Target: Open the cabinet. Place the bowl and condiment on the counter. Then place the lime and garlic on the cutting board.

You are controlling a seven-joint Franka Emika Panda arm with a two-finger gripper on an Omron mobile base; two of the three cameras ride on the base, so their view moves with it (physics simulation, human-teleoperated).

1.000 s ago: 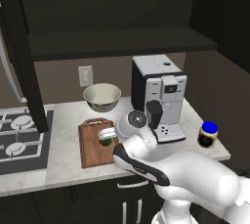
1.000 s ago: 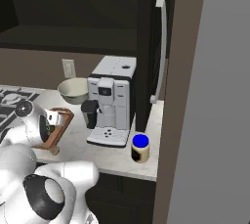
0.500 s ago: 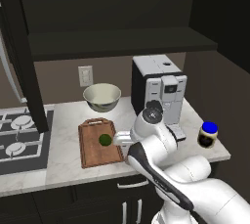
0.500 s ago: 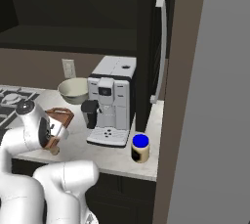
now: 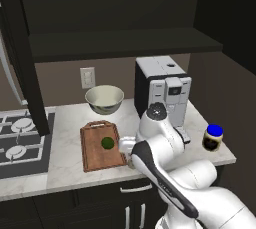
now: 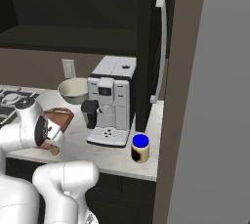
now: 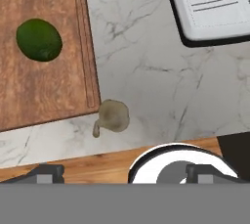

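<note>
The gripper [image 7: 122, 171] hangs with its jaws spread wide and empty above the garlic [image 7: 113, 116], which lies on the counter [image 7: 146, 71] just off the board's [image 7: 44, 86] near corner, apparently the next pick. The lime [image 7: 39, 39] already rests mid-board. Farther back, the bowl [image 5: 104, 99] stands by the wall and the jar [image 5: 213, 138] at the counter's right end, beneath the open cabinet [image 5: 120, 43].

Arm bent low, claw [image 7: 122, 171] pointing down, jaws apart

Glossy white rounded arm [image 5: 170, 173], dark joints
</note>
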